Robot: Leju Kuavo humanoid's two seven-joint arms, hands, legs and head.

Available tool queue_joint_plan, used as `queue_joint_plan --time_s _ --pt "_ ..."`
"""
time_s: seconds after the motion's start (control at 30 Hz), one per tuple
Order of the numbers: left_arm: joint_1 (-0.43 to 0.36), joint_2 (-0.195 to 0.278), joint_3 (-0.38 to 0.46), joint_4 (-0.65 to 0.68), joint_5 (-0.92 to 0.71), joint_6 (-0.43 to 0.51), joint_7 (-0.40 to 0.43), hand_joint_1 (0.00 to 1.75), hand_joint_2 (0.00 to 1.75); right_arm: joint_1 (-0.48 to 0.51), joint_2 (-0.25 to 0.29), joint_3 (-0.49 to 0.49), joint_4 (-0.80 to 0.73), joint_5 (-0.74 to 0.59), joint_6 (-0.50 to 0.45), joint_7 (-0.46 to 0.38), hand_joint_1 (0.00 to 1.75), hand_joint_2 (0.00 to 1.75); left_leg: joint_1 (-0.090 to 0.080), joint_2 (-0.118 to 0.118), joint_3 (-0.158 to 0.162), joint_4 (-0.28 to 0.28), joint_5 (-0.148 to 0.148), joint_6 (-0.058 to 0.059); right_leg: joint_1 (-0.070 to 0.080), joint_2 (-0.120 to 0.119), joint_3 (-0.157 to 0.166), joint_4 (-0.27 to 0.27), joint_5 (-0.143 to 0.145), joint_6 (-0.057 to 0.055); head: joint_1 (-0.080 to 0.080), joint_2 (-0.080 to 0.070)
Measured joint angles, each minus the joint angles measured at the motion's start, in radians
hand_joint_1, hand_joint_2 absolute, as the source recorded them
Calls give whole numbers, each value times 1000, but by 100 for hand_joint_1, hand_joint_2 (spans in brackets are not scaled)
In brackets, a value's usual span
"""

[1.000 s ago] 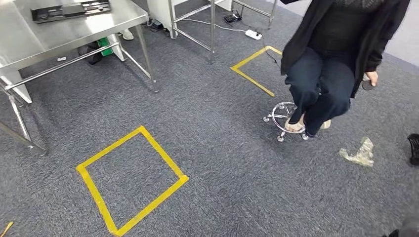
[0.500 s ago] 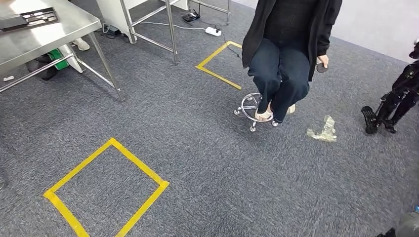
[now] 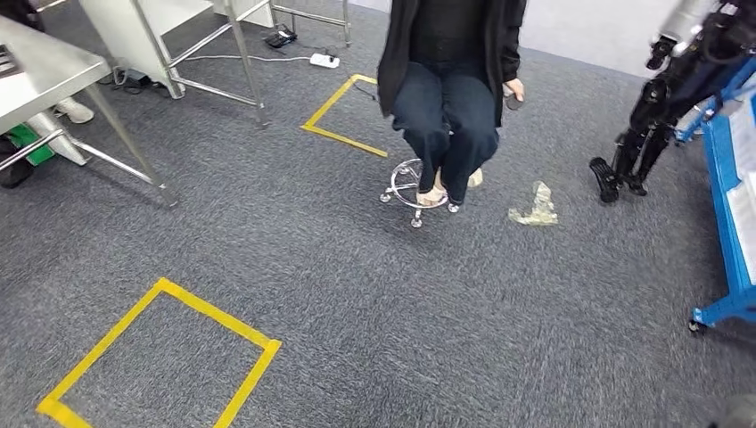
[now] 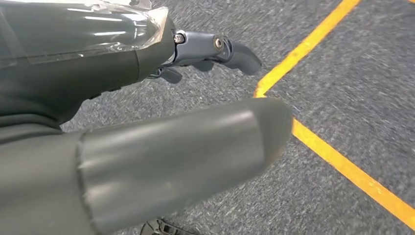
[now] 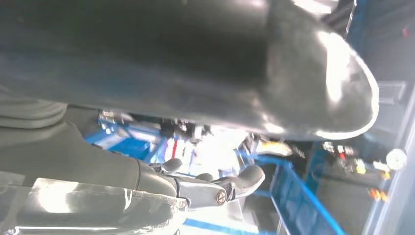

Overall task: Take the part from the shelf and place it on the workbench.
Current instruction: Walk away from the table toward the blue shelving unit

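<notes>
You are walking with both hands empty, left hand (image 4: 147, 122) and right hand (image 5: 186, 147) fingers loosely apart; I judge: steer toward the blue shelf (image 3: 735, 178), passing wide of the seated person (image 3: 450, 80).

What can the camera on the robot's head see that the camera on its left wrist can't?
Head view alone: a person sitting on a wheeled stool, a crumpled bit of plastic on the floor, a steel table, a blue rack and another robot standing beside it.

Left wrist view alone: the robot's own left hand, up close, with its thick grey thumb and darker fingers apart and nothing in them.

Both: grey carpet with yellow tape lines stuck on it.
</notes>
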Motion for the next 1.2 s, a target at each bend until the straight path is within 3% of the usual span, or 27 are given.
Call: queue_joint_plan --time_s 0.07,0.13,0.2,0.27,0.3,0.33,0.37,0.43,0.5,0.57,0.6,0.67,0.73,0.77,0.8,0.83,0.87,0.93,1.0,1.07,1.13,1.2 --pt "-2 0 0 0 -1 0 0 0 0 2 1 -2 -3 1 0 0 0 0 3 8 8 -2 -5 -12 -3 25 -2 -5 5 -17 -3 0" --pt "-2 -1 -1 0 -2 0 0 0 0 2 1 -3 -6 2 0 0 0 0 8 -39 -7 42 -43 -22 -14 48 1 -11 11 -35 -7 0" --pt "0 -1 -1 0 -2 0 0 0 0 2 3 -3 -7 2 0 0 0 0 10 -98 -64 168 -117 -25 -15 70 0 -12 14 -47 -11 0" --pt "3 -1 -1 0 0 0 0 0 0 2 5 -3 -7 3 0 0 0 0 10 -114 -124 284 -159 -24 -11 95 -2 -11 15 -51 -12 0" --pt "4 -1 -1 0 1 0 0 0 0 3 5 -3 -7 2 0 0 0 0 10 -114 -135 298 -152 -23 -10 109 -2 -11 16 -51 -12 0" --pt "5 0 -1 0 1 0 0 0 0 3 6 -3 -7 2 0 1 0 0 11 -116 -125 267 -122 -22 -10 123 -1 -11 16 -51 -13 0" --pt "5 0 -1 0 2 0 0 0 0 3 6 -3 -7 2 0 1 0 0 13 -124 -99 206 -82 -21 -11 136 0 -9 16 -50 -13 0" --pt "5 2 -1 0 2 -2 0 0 0 2 7 -3 -7 -1 0 1 0 0 20 -171 -43 73 -15 -19 -8 160 -2 -3 15 -46 -13 0" --pt "6 3 -1 0 1 -4 -1 0 0 2 7 -3 -7 -5 0 2 0 0 20 -199 -24 20 1 -12 -3 181 -11 0 17 -35 -11 0" --pt "6 3 -1 0 0 -7 -2 0 0 4 6 -5 -8 -9 0 2 0 0 15 -175 -22 15 5 3 -4 200 -22 -3 22 -19 -10 0" --pt "5 3 -1 0 0 -10 -2 0 0 7 6 -7 -8 -11 0 1 0 0 15 -162 -20 11 9 13 -4 192 -30 5 19 -16 -10 0" --pt "6 4 -1 0 -1 -14 -2 0 0 11 6 -10 -11 -13 0 0 0 0 16 -133 -17 3 16 27 -2 142 -70 77 -16 -18 -4 0" --pt "7 6 -1 0 -1 -17 -1 0 0 16 6 -11 -12 -14 0 0 0 0 11 -104 -18 3 15 33 -1 96 -137 214 -74 -22 1 0" --pt "8 6 -1 0 -1 -17 -1 0 0 20 7 -12 -12 -14 0 0 0 0 9 -89 -18 3 14 33 -3 89 -164 271 -93 -20 2 0" --pt "8 6 -1 0 -1 -17 -1 0 0 23 8 -12 -12 -14 0 0 0 0 8 -75 -18 3 13 33 -5 86 -173 293 -97 -15 2 0" --pt "8 7 -1 0 -1 -17 -1 0 0 26 8 -12 -12 -14 0 0 0 0 8 -61 -16 3 11 31 -7 82 -160 270 -86 -6 2 0" --pt "7 7 -1 0 -1 -17 -1 0 0 27 8 -12 -12 -14 0 0 0 0 8 -48 -14 3 8 29 -9 71 -126 211 -65 3 2 0" --pt "7 7 -1 0 -1 -18 0 0 0 27 9 -12 -14 -14 0 0 0 0 5 -28 -7 3 0 20 -6 26 -41 64 -20 10 3 0" --pt "6 7 -1 0 -1 -18 2 0 0 27 10 -12 -16 -12 0 -1 0 0 0 -10 2 3 -8 8 2 3 -4 2 0 -1 1 0" --pt "4 6 -1 1 -2 -18 4 0 0 28 12 -15 -19 -11 0 -1 0 0 0 9 10 -2 -13 -2 6 24 -5 1 3 -16 -2 0" --pt "2 5 -2 1 -6 -18 5 0 0 30 14 -19 -23 -11 0 -1 0 0 6 -20 5 19 -34 -12 -3 46 -3 -4 6 -31 -5 0" --pt "3 5 -2 2 -10 -18 10 0 0 30 16 -22 -26 -11 0 -1 0 0 11 -84 -39 118 -92 -18 -10 66 -1 -7 8 -46 -11 0"
